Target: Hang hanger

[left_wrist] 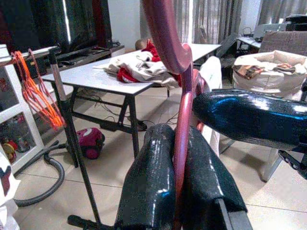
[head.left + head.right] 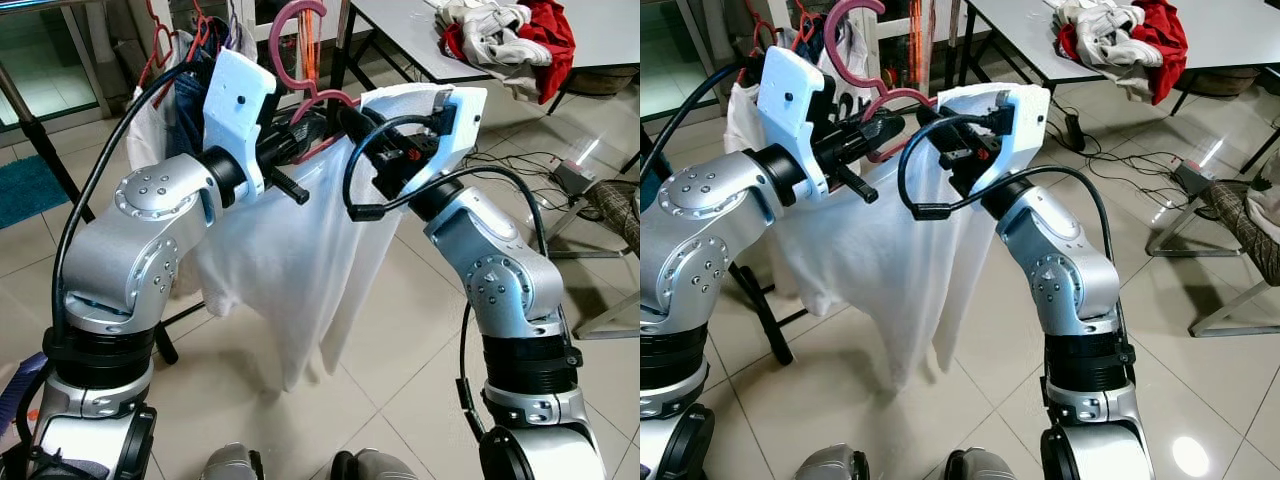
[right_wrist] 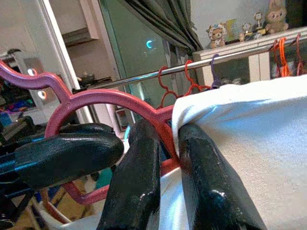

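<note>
Both grippers, left gripper (image 1: 180,191) and right gripper (image 3: 165,158), clamped on stiff, light pink plastic hanger (image 2: 300,60) carrying limp white cloth garment (image 2: 290,270); neck grip probably best.

The hanger (image 2: 300,60) is dusty pink, and the garment (image 2: 290,280) draped from it is plain white. Both grippers, left (image 2: 300,135) and right (image 2: 350,122), have glossy black fingers on silver arms with white wrist housings. Behind the hanger, spare hangers (image 3: 192,81) on the chrome rail (image 3: 144,79) are orange-red. Beyond the garment, a white table (image 2: 420,40) carries a red and cream clothes pile (image 2: 505,35). The floor tiles (image 2: 400,320) are pale beige.
</note>
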Controlling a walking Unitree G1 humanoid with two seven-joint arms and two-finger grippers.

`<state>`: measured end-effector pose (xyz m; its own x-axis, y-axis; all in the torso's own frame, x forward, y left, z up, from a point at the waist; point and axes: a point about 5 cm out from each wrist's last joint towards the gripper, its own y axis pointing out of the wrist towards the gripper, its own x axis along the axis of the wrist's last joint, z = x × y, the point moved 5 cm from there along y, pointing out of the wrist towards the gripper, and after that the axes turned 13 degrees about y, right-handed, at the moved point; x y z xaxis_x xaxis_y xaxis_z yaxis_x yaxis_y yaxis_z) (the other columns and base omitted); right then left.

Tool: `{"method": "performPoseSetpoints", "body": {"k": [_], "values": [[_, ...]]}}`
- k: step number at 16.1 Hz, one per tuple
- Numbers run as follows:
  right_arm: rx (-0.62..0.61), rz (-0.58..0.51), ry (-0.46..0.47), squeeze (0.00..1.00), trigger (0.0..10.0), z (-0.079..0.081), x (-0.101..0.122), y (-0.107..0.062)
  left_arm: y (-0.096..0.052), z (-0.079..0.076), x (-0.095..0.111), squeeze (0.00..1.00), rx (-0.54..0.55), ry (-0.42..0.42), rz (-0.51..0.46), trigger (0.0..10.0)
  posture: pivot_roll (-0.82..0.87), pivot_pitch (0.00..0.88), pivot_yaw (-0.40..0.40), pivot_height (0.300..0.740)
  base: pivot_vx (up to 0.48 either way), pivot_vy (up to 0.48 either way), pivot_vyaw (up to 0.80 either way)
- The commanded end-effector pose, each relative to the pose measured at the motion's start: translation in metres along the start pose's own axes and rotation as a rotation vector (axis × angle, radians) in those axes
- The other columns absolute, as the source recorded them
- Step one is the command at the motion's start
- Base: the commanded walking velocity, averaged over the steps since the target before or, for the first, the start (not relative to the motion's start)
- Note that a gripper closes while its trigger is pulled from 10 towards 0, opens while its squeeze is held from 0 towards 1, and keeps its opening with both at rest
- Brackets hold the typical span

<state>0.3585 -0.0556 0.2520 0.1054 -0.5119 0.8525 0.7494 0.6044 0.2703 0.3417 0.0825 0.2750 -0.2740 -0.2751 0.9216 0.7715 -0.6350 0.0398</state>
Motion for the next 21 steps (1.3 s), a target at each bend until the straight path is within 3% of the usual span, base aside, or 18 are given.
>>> {"method": "performPoseSetpoints", "body": {"k": [1,3,5,6,7,12,17,18,19,20,21], "values": [[-0.108,-0.101,-0.082,0.0,6.4,-0.021,0.027,-0.009,-0.003,0.01,0.01,0.0,0.039,0.026,-0.03,10.0,0.0,0.027,-0.076,0.74,0.0,0.0,0.0],[-0.145,-0.129,-0.185,0.0,6.9,-0.025,0.035,-0.011,-0.003,0.012,0.01,0.0,0.048,0.031,-0.028,10.0,0.0,0.027,-0.076,0.74,0.0,0.0,0.0],[-0.163,-0.145,-0.217,0.0,10.0,-0.027,0.038,-0.01,-0.002,0.012,0.011,0.0,0.05,0.032,-0.029,10.0,0.0,0.031,-0.075,0.74,0.0,0.0,0.0],[-0.162,-0.148,-0.215,0.0,10.0,-0.027,0.038,-0.01,-0.002,0.012,0.011,0.0,0.051,0.032,-0.03,10.0,0.0,0.031,-0.075,0.74,0.0,0.0,0.0],[-0.151,-0.154,-0.187,1.0,10.0,-0.027,0.038,-0.01,-0.001,0.011,0.012,0.0,0.046,0.026,-0.035,10.0,0.0,0.03,-0.076,0.74,0.0,0.0,0.0],[-0.124,-0.157,-0.105,1.0,10.0,-0.025,0.035,-0.011,-0.001,0.008,0.013,0.0,0.033,0.021,-0.042,10.0,0.0,0.031,-0.077,0.74,0.0,0.0,0.0],[-0.11,-0.153,-0.086,1.0,10.0,-0.025,0.035,-0.012,-0.002,0.008,0.013,0.0,0.03,0.019,-0.043,10.0,-0.01,0.031,-0.077,0.74,0.0,0.0,0.0],[-0.098,-0.136,-0.084,1.0,10.0,-0.024,0.033,-0.012,-0.002,0.008,0.013,0.0,0.027,0.019,-0.044,10.0,0.0,0.032,-0.076,0.74,0.0,0.0,0.0],[-0.039,-0.049,-0.126,1.0,10.0,-0.019,0.023,-0.012,-0.002,0.006,0.012,0.0,0.01,0.027,-0.041,10.0,0.0,0.033,-0.075,0.74,0.0,0.0,0.0],[0.015,0.027,-0.163,0.0,10.0,-0.015,0.014,-0.014,-0.002,0.003,0.012,0.0,-0.01,0.031,-0.041,10.0,-0.01,0.035,-0.074,0.74,0.0,0.0,0.0],[0.038,0.048,-0.157,0.0,10.0,-0.013,0.011,-0.015,-0.002,0.002,0.012,0.0,-0.019,0.03,-0.043,10.0,-0.01,0.035,-0.074,0.74,0.0,0.0,0.0]]}}
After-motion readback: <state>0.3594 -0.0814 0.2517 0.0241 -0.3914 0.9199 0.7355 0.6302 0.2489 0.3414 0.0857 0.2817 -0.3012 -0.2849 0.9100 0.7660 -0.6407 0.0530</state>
